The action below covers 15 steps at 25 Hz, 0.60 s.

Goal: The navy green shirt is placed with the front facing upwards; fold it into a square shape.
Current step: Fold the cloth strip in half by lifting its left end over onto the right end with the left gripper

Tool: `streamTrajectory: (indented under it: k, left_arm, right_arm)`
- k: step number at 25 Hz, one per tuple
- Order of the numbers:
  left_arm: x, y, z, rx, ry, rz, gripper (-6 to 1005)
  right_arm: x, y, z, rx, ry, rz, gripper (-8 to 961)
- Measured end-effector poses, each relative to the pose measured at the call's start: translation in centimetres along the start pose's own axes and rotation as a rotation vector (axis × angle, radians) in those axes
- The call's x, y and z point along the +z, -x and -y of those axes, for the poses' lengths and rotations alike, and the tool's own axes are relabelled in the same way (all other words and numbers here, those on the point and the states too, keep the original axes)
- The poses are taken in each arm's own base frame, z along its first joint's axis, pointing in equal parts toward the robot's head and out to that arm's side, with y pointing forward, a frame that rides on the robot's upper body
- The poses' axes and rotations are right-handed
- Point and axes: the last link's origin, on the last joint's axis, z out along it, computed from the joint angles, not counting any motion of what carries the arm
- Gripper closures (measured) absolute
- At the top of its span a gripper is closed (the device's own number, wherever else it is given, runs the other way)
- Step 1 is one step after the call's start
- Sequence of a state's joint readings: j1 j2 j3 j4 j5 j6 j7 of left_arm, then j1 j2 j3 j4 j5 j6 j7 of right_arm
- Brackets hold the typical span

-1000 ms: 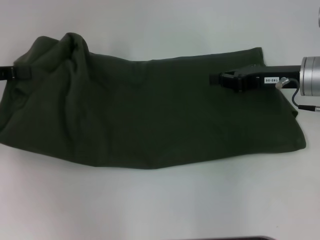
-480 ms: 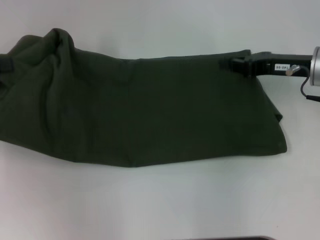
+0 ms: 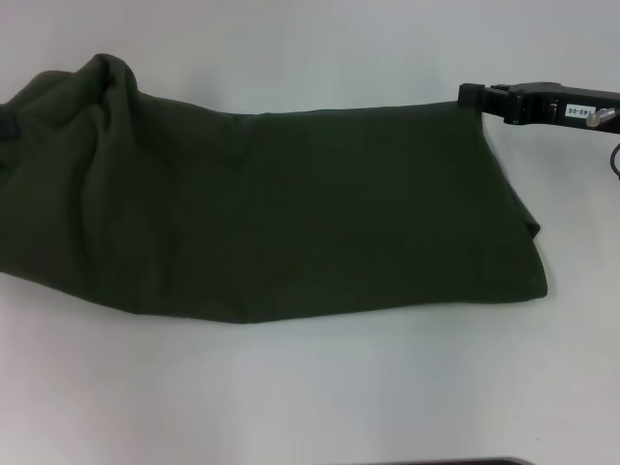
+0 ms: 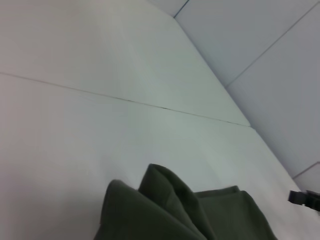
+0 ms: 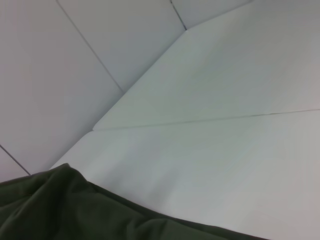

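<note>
We reach our right gripper [image 3: 467, 94] level to the navy green shirt's [image 3: 291, 213] far right corner; its grip is unclear.

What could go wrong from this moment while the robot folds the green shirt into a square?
1. The right gripper sits just at the far right corner of the navy green shirt; its hold there cannot be seen, so the corner may slip free.
2. The shirt's left end is bunched in raised folds, so a fold made now could trap wrinkles and come out uneven.
3. The near right edge lies doubled and uneven, which may spoil a square outline.
</note>
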<state>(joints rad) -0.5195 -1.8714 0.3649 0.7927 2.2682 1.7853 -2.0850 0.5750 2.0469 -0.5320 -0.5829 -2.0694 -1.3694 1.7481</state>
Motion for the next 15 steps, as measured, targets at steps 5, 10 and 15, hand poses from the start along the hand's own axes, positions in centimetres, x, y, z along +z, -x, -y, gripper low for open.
streamTrajectory:
  k: [5, 10, 15]
  left_arm:
    - [0.9, -0.1, -0.9, 0.006, 0.059, -0.001, 898]
    - [1.8, -0.5, -2.4, 0.020, 0.153, -0.023, 893]
    - [4.0, -0.8, -4.2, 0.028, 0.246, -0.025, 888]
  right_arm:
    - [-0.6, 0.0, 0.4, 0.008, -0.018, 0.016, 935]
    - [-1.7, 0.0, 1.2, 0.021, -0.048, 0.037, 935]
    - [-3.0, -0.1, 2.0, 0.036, -0.081, 0.057, 934]
